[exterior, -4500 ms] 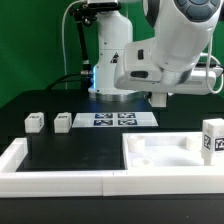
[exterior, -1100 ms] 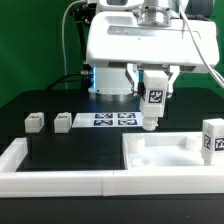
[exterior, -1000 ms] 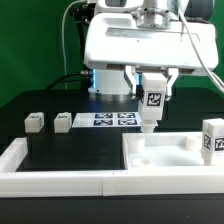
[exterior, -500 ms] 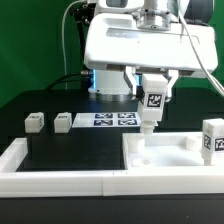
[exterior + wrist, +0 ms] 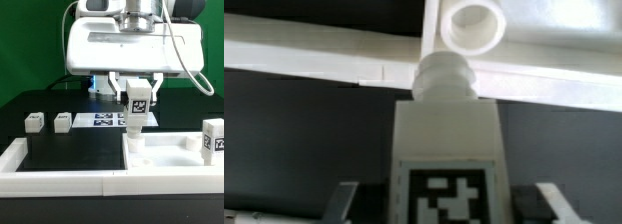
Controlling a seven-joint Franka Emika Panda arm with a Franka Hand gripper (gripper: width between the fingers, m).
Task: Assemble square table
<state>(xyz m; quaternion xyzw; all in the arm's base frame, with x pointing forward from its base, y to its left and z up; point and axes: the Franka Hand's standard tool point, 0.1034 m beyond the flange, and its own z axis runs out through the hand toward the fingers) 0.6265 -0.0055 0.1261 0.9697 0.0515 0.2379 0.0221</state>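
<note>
1. Hand point(image 5: 138, 97) is clamped on the held leg point(image 5: 137, 112), with one of its fingers point(image 5: 345, 203) on either side of the leg's tag.
2. The held leg hangs upright with its tag facing the exterior camera. Its narrow rounded tip points down above the far corner of the square slab point(image 5: 175, 162), on the exterior view's left.
3. In the wrist view, a round hole point(image 5: 473, 24) in the slab sits just beyond the leg's tip. I cannot tell whether the tip touches the slab.
4. A standing leg point(image 5: 213, 138) is upright at the slab's edge on the exterior view's right.
5. The first loose leg point(image 5: 34, 122) and the second loose leg point(image 5: 63, 121) lie on the black bench point(image 5: 70, 150), beside the marker board point(image 5: 115, 119).
6. A white border rail point(image 5: 60, 181) runs along the near side.
</note>
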